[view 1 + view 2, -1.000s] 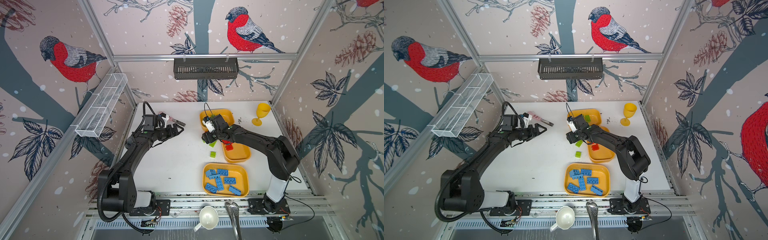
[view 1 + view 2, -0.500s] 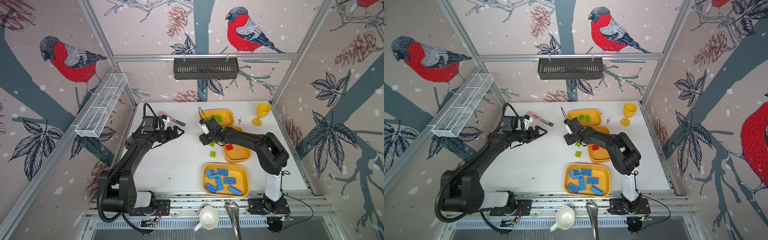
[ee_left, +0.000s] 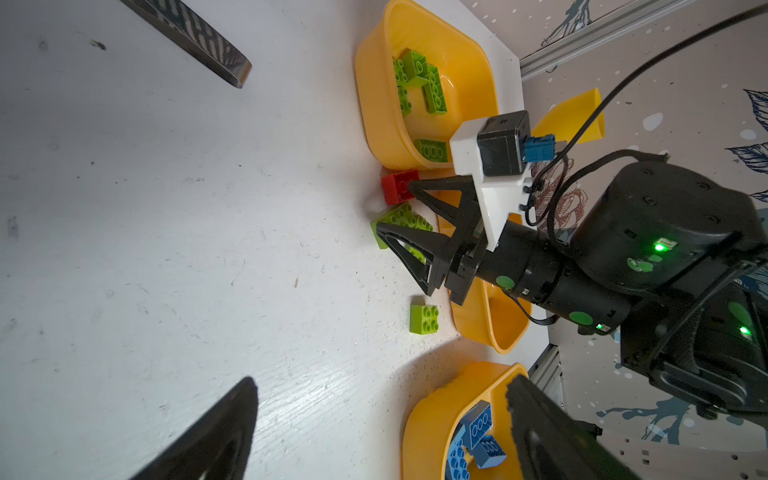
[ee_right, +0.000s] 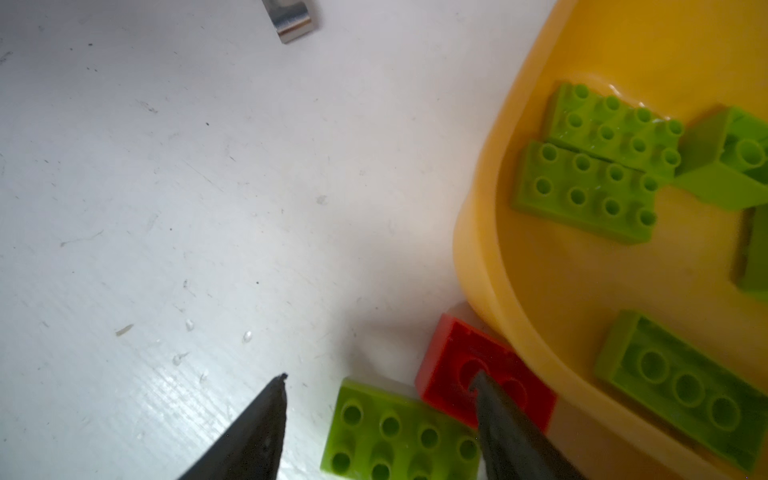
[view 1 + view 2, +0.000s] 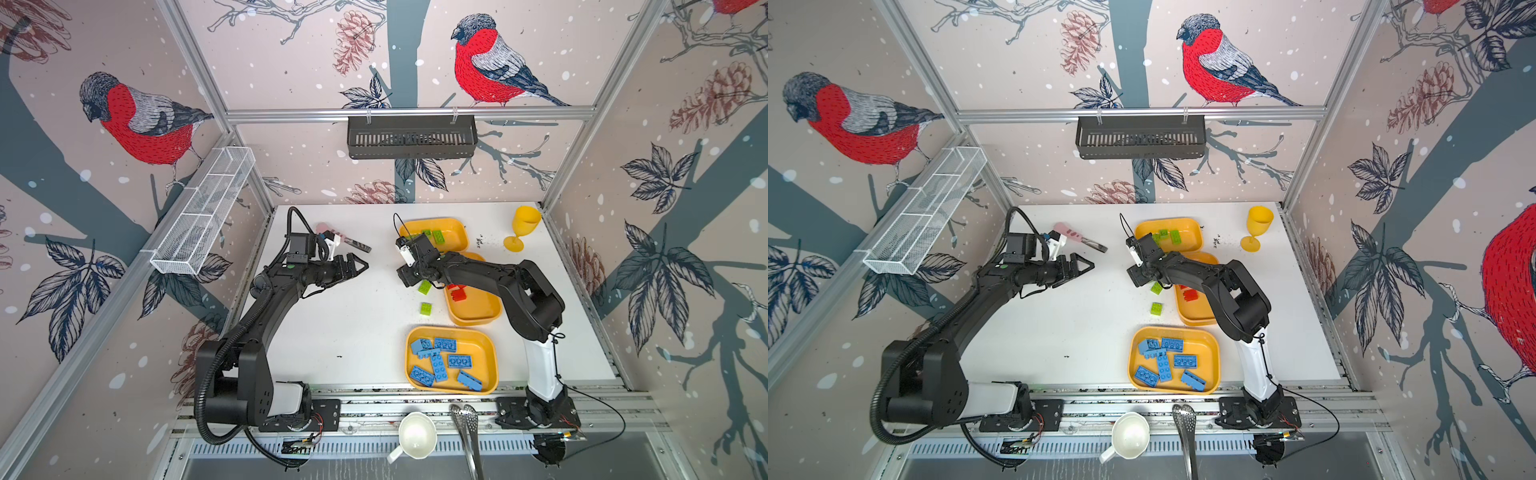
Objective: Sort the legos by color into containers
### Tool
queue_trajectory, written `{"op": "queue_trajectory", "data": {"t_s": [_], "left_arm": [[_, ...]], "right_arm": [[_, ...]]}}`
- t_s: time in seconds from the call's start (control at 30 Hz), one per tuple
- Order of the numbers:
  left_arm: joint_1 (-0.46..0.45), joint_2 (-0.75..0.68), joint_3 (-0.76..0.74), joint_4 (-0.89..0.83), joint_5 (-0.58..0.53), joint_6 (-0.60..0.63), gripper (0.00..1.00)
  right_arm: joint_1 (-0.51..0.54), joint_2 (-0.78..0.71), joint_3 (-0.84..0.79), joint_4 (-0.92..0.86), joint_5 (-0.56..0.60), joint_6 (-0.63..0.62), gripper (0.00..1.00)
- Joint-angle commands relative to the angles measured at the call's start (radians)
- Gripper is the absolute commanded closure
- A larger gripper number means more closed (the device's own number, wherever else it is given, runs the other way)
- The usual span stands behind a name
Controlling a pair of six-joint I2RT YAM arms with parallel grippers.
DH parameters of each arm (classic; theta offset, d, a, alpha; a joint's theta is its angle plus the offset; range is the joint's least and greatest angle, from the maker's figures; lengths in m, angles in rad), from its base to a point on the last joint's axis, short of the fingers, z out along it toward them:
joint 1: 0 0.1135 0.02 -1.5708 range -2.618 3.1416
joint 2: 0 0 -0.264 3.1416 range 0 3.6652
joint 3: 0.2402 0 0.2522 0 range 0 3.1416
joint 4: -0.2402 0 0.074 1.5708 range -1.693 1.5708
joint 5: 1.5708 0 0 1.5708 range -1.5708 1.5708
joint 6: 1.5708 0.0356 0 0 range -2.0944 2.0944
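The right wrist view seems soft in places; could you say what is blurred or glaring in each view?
Right wrist view: the right gripper looks soft, the green legos in the tray are fairly sharp, and there is a sheen on the table. Left wrist view: the left gripper blurs dark. Both top views: even light, wide-angle bowing.

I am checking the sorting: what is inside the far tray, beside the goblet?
Only green bricks show inside the far tray, at least four in the right wrist view. The right arm covers its near corner in both top views.
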Motion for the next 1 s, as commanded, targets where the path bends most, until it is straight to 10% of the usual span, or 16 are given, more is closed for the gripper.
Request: {"op": "queue_trajectory", "data": {"t_s": [0.0,0.97], "left_arm": [[0.005,0.003,0.008,-0.015,0.015,0.03,0.07],[0.072,0.049,0.079,-0.138,0.024,0.162,0.07]], "right_arm": [[0.01,0.016,0.01,0.004,-0.046,0.008,0.28],[0.105,0.009,0.129,-0.114,-0.102,-0.136,0.29]]}}
